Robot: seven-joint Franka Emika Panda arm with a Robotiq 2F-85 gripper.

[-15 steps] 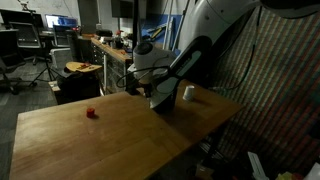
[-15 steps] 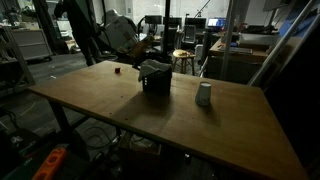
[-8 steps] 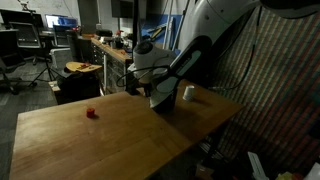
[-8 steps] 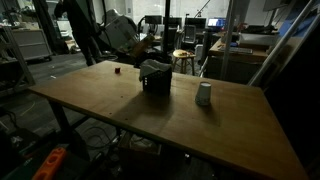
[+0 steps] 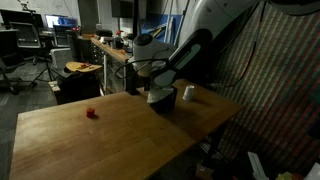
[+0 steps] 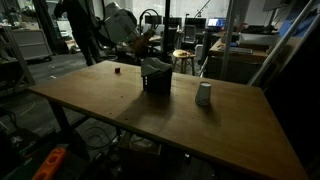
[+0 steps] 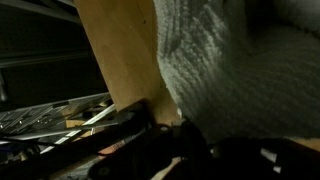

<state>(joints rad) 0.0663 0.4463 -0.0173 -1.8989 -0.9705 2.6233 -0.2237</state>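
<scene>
Cloth (image 7: 240, 70) of grey knit is the thing at the tool (image 7: 185, 125). It lies directly under the tool, not to one side of it. In the wrist view its ribbed surface fills the upper right of the picture and reaches down to the dark fingers (image 7: 150, 140), which are closed together with the edge of the fabric between them, so I judge that the tool grips the cloth. In both exterior views the cloth (image 5: 160, 95) (image 6: 152, 66) sits as a pale bunch on top of a small dark box (image 5: 160, 104) (image 6: 155, 82). The box stands on the wooden desk (image 5: 90, 140) (image 6: 120, 105), near the edge on the arm's side. I cannot tell a long axis for the cloth because it is crumpled. The line from the tool (image 5: 154, 86) to the cloth is almost vertical.

The arm (image 5: 190, 50) comes in from beyond the edge of the desk. Its forearm slopes downward and the wrist is turned so that the fingers point down over the box. A white cup (image 5: 188, 93) (image 6: 203, 94) stands just beside the box, and a small red object (image 5: 91, 113) (image 6: 117, 70) lies well apart from it on the desk.
</scene>
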